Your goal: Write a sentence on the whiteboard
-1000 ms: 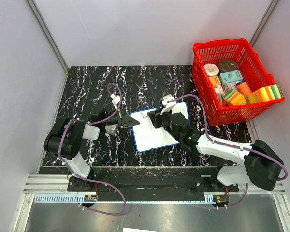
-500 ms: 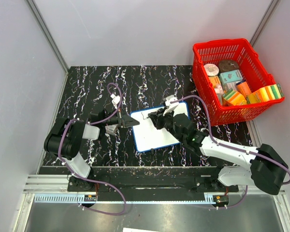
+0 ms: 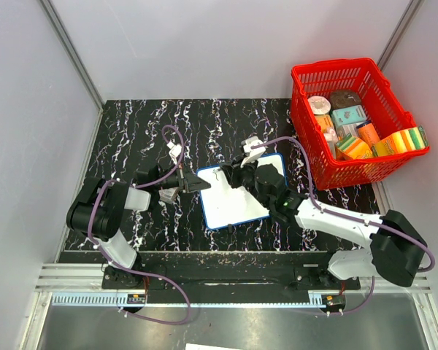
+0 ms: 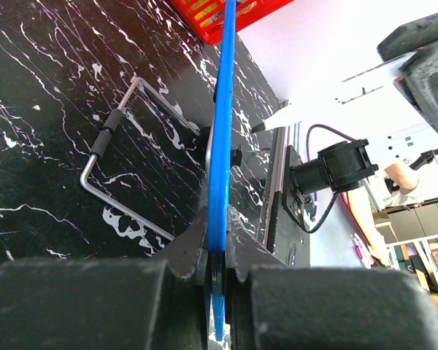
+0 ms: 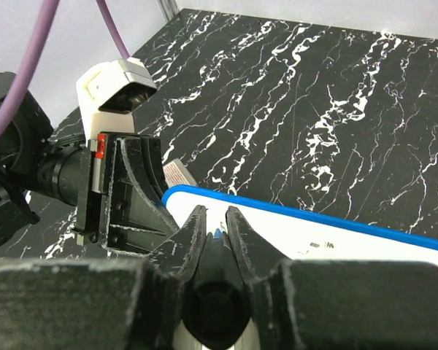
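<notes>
The whiteboard (image 3: 237, 200), white with a blue rim, is held up above the black marbled table between the arms. My left gripper (image 3: 199, 184) is shut on its left edge. In the left wrist view the blue rim (image 4: 220, 131) runs edge-on between the jaws of that gripper (image 4: 217, 219). My right gripper (image 3: 228, 173) is shut on a marker (image 5: 215, 292) over the board's far left corner, with the tip (image 5: 217, 233) clear of the white surface (image 5: 336, 233). Of the sentence, only a few small dark marks (image 5: 317, 244) show, too small to read.
A red basket (image 3: 332, 65) with several packets stands at the back right, close to the board's right edge. A bent metal wire bar (image 4: 124, 153) lies on the table under the board. Grey walls close in the table on three sides.
My right gripper has moved with the marker a little up. The left gripper and the board have not moved.
</notes>
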`<state>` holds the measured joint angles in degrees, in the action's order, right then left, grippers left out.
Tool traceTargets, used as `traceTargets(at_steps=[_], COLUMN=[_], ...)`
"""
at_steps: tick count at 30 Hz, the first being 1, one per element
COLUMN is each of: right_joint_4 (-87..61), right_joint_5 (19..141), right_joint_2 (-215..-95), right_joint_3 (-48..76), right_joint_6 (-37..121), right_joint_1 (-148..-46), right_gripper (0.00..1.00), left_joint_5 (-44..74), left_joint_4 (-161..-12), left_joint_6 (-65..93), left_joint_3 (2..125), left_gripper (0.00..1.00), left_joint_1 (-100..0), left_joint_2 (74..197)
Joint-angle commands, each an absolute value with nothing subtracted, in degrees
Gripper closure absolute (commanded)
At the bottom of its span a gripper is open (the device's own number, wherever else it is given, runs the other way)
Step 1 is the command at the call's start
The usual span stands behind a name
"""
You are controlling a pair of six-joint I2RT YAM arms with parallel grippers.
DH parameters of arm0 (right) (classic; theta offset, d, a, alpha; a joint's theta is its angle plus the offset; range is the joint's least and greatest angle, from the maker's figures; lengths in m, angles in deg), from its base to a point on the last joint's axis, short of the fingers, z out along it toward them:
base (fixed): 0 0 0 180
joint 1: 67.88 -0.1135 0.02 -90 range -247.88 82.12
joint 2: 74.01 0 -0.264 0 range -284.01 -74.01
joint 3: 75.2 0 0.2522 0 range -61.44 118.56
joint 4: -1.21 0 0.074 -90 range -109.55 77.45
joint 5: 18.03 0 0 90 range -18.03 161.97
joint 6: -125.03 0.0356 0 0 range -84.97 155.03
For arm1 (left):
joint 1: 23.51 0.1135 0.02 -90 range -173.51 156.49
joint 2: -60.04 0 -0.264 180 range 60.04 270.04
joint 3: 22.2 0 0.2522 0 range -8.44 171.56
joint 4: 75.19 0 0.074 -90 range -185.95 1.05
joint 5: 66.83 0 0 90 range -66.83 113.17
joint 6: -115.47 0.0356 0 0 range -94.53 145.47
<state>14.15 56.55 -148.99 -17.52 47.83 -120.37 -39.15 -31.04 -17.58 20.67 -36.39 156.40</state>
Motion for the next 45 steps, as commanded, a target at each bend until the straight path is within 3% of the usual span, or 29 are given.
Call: traceTargets(at_steps=[1,45], right_joint_4=[14.3,11.0], right_joint_5=[54.6,49.7], right_joint_2=[-149.8,-149.6], right_joint_3=[-15.0,-18.6], right_joint_6=[46.9,48.6], right_joint_1=[-120.3,-118.0], right_gripper=[1.00,1.00], left_joint_5=[-37.6,-37.5], left_joint_4=[-30.6,-31.6], left_joint_6=[-12.9,-12.3], left_joint_3=[21.3,21.6], left_gripper=[1.00,1.00], left_joint_1=[-36.3,-36.4], left_joint_2=[156.1,156.1])
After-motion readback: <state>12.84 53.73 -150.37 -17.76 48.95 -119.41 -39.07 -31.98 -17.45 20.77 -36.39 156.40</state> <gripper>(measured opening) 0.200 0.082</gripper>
